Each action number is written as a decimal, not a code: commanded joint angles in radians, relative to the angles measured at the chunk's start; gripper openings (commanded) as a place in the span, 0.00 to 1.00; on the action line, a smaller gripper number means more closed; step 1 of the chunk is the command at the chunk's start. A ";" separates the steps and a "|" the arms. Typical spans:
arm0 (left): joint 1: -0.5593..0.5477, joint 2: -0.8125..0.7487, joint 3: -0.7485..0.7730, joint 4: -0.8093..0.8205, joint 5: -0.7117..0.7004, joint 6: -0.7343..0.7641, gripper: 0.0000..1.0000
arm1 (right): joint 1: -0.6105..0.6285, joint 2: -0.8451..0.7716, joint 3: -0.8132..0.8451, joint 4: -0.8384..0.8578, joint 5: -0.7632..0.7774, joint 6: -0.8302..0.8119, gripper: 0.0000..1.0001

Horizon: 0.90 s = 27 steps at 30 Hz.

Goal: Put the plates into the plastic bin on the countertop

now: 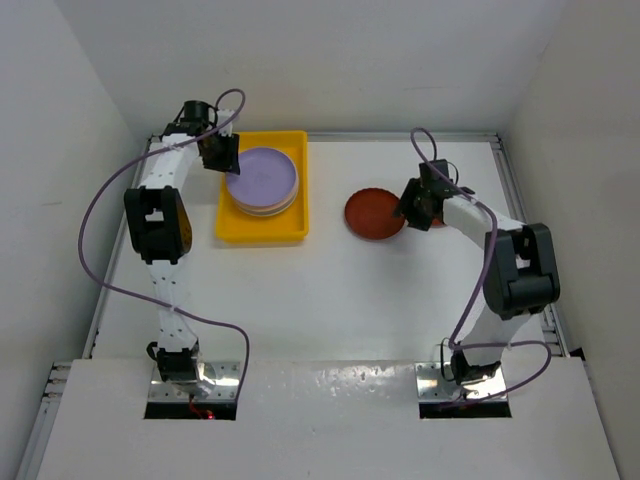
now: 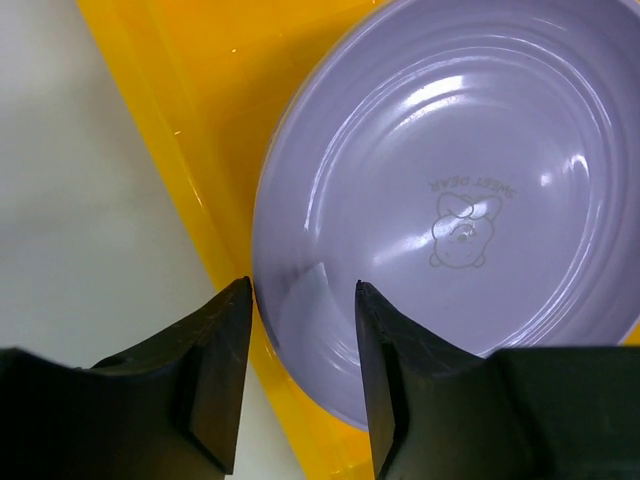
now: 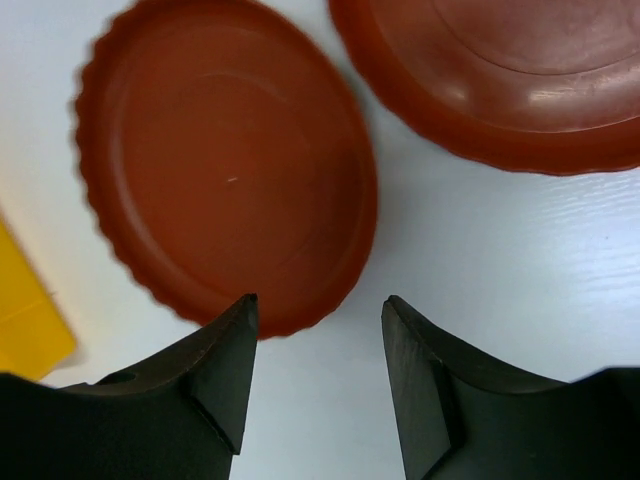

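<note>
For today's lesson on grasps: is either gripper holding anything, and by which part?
Nothing is held. The left gripper stands open at the lilac plate's rim; the right gripper hangs open over a red plate's edge.

The left arm, nearest the plastic bin, and the right arm, farther from it, are built of white links and bulky black joint housings. A lilac-grey cable is looped along each. Matt black, wedge-shaped fingers with bevelled inner faces are carried by the left gripper and the right gripper.
</note>
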 commanded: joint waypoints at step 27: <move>0.063 -0.242 -0.067 0.016 0.004 0.033 0.60 | 0.200 0.177 0.519 0.071 0.158 -0.048 0.00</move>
